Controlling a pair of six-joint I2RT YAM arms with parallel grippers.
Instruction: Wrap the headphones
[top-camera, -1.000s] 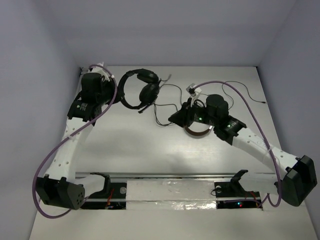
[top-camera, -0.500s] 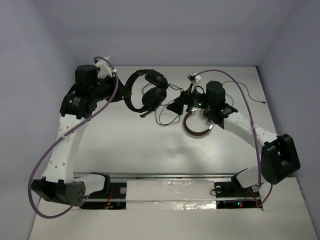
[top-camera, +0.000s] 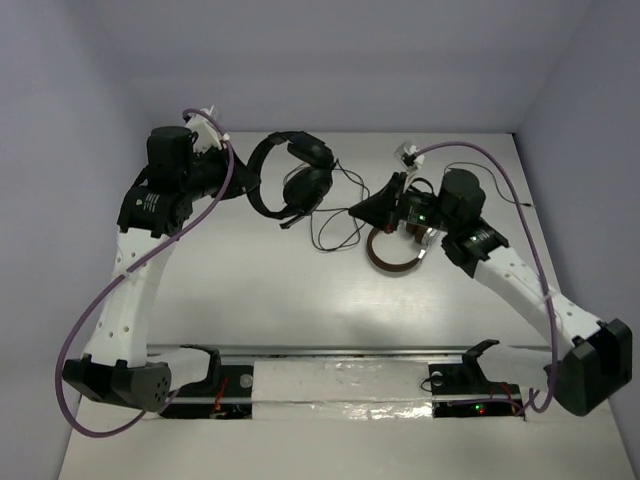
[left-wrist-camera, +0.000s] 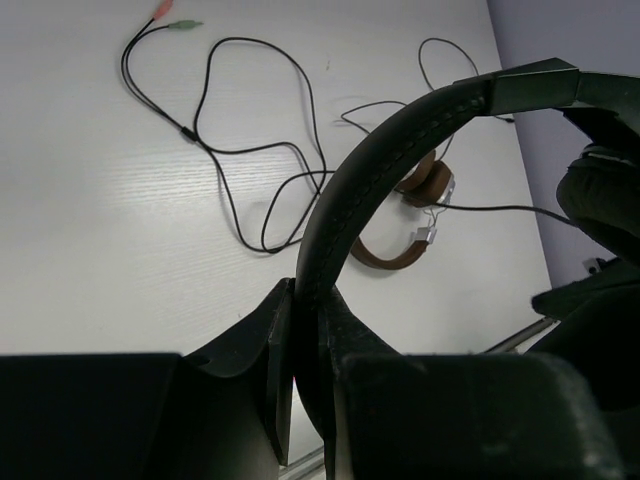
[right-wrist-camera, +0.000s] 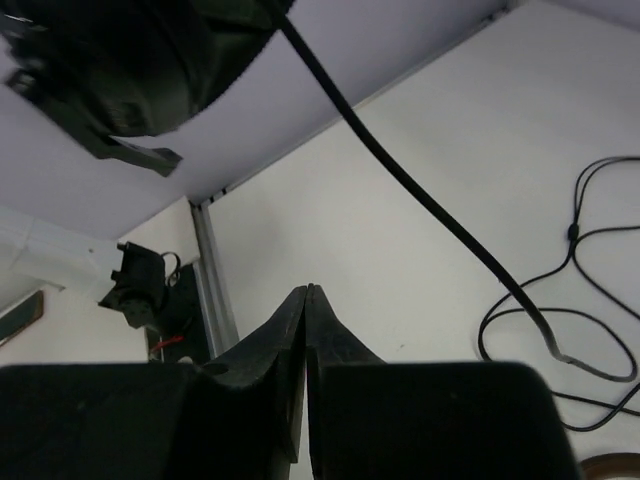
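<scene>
The left gripper is clamped on the padded headband of the headphones, which sit off the table near its far edge, left of centre, with their earcups toward the middle. The thin black cable trails in loose loops across the white top to a pink and a green plug. The right gripper has its fingers pressed together on nothing; the cable crosses in front of it, apart. Just beside it lie brown-banded headphones. Walls close in the far, left and right edges, and a metal rail bounds the near one. Bare tabletop stretches between the arms. A pale label on the left arm is too small to read.
</scene>
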